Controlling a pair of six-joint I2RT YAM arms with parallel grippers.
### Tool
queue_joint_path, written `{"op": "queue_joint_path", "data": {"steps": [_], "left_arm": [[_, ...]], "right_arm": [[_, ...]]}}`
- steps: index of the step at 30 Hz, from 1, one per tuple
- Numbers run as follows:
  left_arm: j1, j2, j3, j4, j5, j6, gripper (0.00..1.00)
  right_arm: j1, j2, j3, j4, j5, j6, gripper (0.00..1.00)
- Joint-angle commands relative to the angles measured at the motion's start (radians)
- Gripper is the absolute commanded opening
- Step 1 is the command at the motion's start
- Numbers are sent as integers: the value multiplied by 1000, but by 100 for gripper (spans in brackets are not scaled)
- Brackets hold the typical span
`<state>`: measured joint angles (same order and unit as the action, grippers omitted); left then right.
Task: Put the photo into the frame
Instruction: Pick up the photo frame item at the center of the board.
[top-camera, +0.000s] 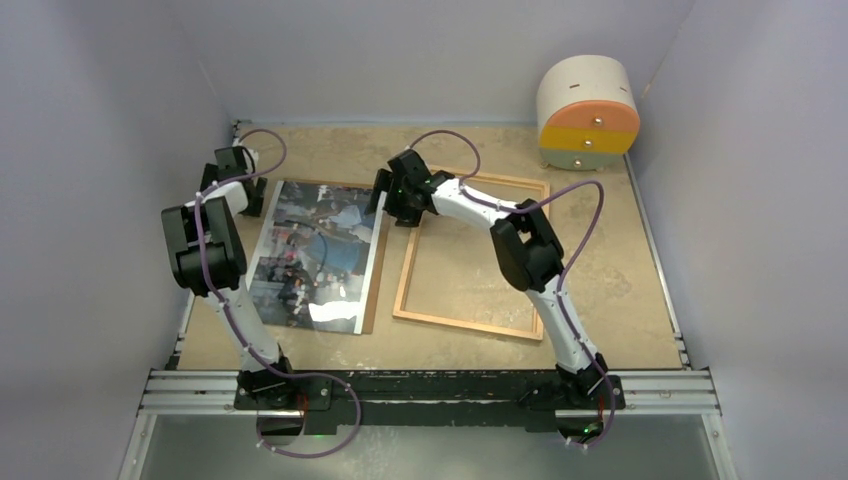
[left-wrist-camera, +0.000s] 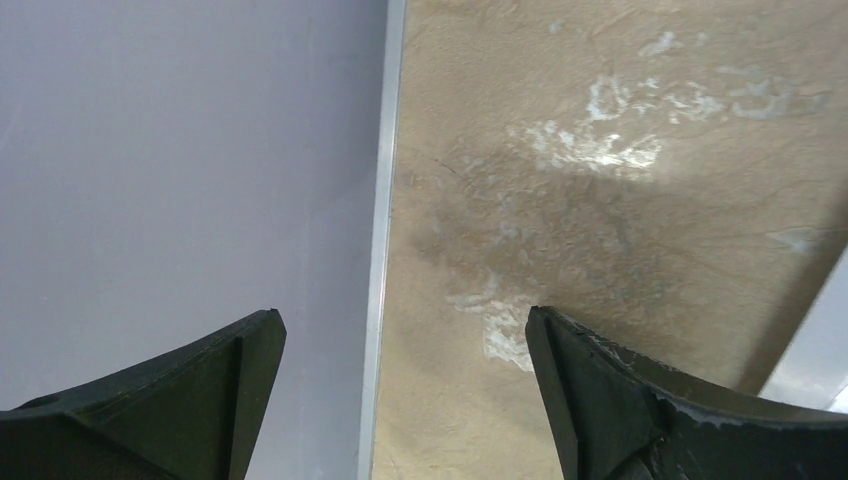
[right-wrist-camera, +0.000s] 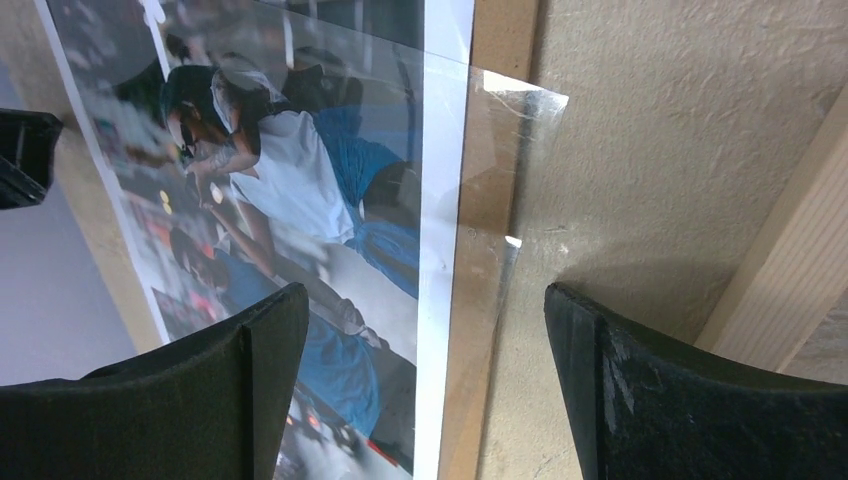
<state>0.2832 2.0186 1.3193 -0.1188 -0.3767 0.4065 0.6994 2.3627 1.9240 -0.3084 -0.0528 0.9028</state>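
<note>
- Finds the photo (top-camera: 315, 255) (right-wrist-camera: 290, 190) face up on the brown panel (top-camera: 371, 290) (right-wrist-camera: 495, 120), on the left half of the table (top-camera: 600, 260) (left-wrist-camera: 600, 230).
- Leaves a strip of panel bare along the photo's white right edge.
- Shows, from the right wrist, a clear pane (right-wrist-camera: 530, 160) over that edge, its corner overhanging the panel onto bare table.
- Sets the frame (top-camera: 465, 324) (right-wrist-camera: 790, 280) flat just right of the panel, a narrow gap of table between them, with table surface showing inside the moulding.
- Hangs the right gripper (top-camera: 395, 205) (right-wrist-camera: 425, 300) above that gap near the photo's far right corner, fingers spread wide, gripping nothing.
- Places the left gripper (top-camera: 240, 185) (left-wrist-camera: 405, 320) at the far left of the table against the wall (left-wrist-camera: 180, 180), near the photo's far left corner, fingers likewise apart and holding nothing.
- Offers open table right of the frame and beyond it, up to the round drawers (top-camera: 588, 112) in the far right corner, well apart from the moulding.
</note>
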Motion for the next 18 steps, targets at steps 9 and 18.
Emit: {"op": "queue_joint_path", "data": {"steps": [9,18], "left_arm": [[-58,-24,-100,-76,92,6,100],[-65,-10,-103,-105,138,7,100]], "right_arm": [[-88,55,-112,33,-59,153,86],[-92,82,-131,144,-96,220,84]]}}
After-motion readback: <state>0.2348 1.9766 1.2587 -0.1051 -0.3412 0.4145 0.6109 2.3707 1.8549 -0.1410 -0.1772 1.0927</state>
